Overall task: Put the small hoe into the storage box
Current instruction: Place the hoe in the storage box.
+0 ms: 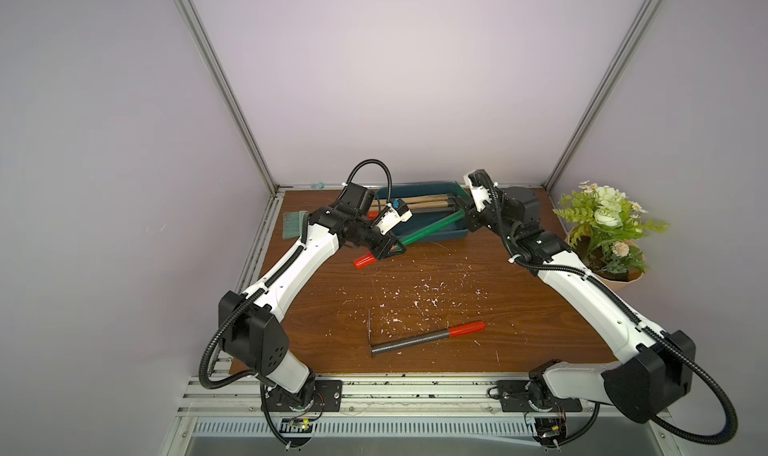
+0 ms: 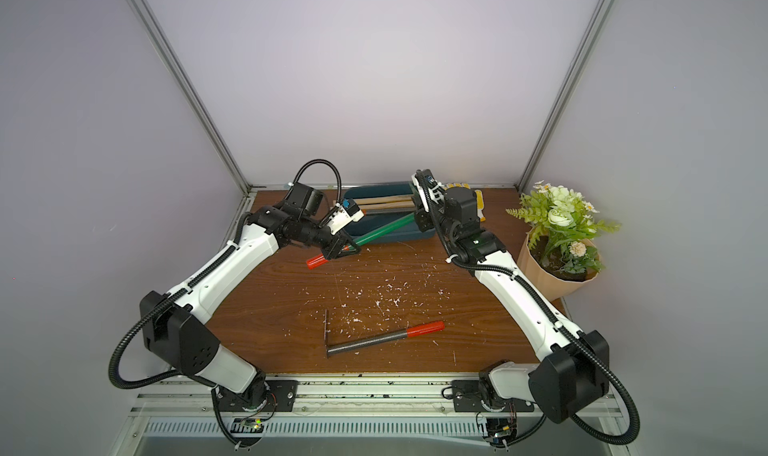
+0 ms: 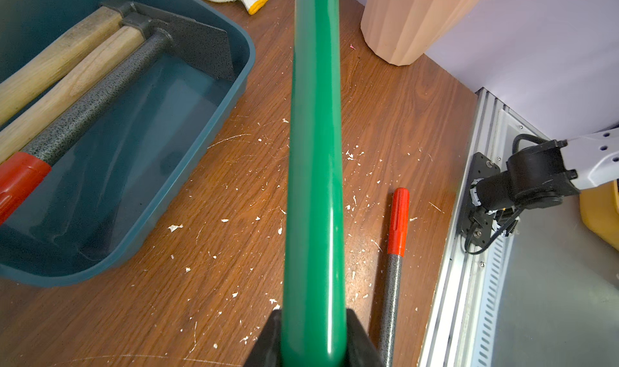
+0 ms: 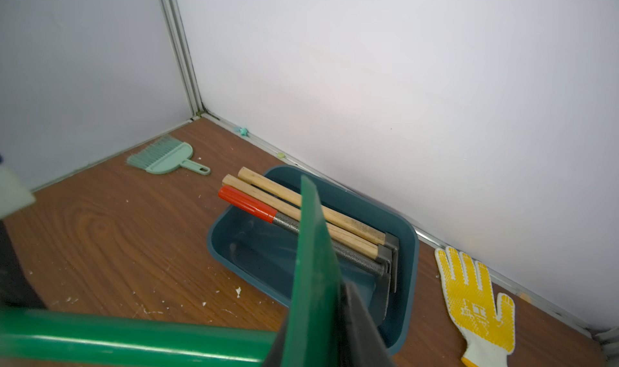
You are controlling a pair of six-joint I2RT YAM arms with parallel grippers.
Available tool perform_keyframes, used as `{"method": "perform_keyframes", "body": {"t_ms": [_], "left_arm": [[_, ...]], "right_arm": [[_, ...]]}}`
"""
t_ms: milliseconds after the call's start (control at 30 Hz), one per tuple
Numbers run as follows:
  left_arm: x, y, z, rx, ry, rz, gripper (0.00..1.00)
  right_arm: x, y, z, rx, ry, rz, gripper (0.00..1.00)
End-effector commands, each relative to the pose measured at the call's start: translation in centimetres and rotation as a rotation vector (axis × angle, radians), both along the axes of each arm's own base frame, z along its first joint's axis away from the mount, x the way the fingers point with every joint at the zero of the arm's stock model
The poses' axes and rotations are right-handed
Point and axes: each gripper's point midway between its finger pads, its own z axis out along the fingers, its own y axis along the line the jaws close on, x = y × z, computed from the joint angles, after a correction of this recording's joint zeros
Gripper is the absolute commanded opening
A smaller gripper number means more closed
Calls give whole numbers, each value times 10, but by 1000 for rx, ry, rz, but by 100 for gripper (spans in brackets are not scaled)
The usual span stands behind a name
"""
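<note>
Over wooden table (image 1: 457, 275), left fingers (image 3: 359, 348) clamp small hoe (image 1: 428, 227) at shaft, right fingers (image 4: 358, 332) at blade.

In the storage box (image 3: 134, 181) I find the near half free, three tools (image 3: 83, 80) filling the far half and the green hoe (image 3: 315, 147) crossing its near rim.

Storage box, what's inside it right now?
Three tools lie side by side in the storage box: two wooden-handled tools and a grey-shafted tool with a red grip. The green hoe is held over it, not inside. Their heads overlap, so lower blades are partly hidden.
</note>
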Motion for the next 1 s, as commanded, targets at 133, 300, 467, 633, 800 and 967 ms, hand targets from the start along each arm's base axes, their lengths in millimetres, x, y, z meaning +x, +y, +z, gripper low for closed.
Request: {"method": "perform_keyframes", "body": {"t_ms": [133, 300, 467, 633, 800, 967], "left_arm": [[1, -6, 28, -76, -112, -67, 9], [24, 1, 37, -24, -167, 26, 63], [72, 39, 77, 41, -417, 361, 83], [87, 85, 111, 70, -615, 624, 99], [90, 111, 85, 218, -595, 724, 99], [91, 119, 60, 274, -565, 742, 99]], "right_arm": [[1, 9, 47, 126, -56, 34, 0], [22, 4, 29, 61, 36, -44, 0], [55, -4, -10, -30, 178, -142, 0], [98, 1, -39, -47, 305, -171, 0], [150, -6, -69, -43, 433, -236, 0], [185, -7, -98, -34, 483, -261, 0]]}}
